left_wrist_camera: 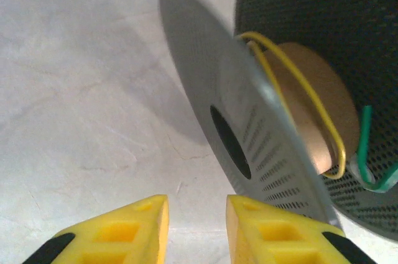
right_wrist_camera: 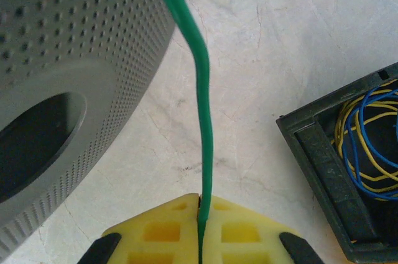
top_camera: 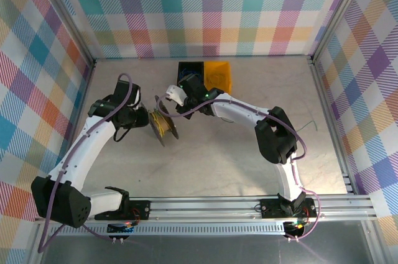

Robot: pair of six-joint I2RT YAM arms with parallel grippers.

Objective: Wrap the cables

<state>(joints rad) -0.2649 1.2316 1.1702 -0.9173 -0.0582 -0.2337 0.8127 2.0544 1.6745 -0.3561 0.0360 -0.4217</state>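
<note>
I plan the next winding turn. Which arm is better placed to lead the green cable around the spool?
Right. The right gripper is shut on the green cable beside the spool. The left gripper is open, holding no cable.

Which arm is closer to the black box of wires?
Right. The right fingers sit just beside the black box, pinching the green cable; the left fingers are farther, at the spool.

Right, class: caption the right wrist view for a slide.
Right claw pinching thin green cable beside perforated grey spool.
</note>
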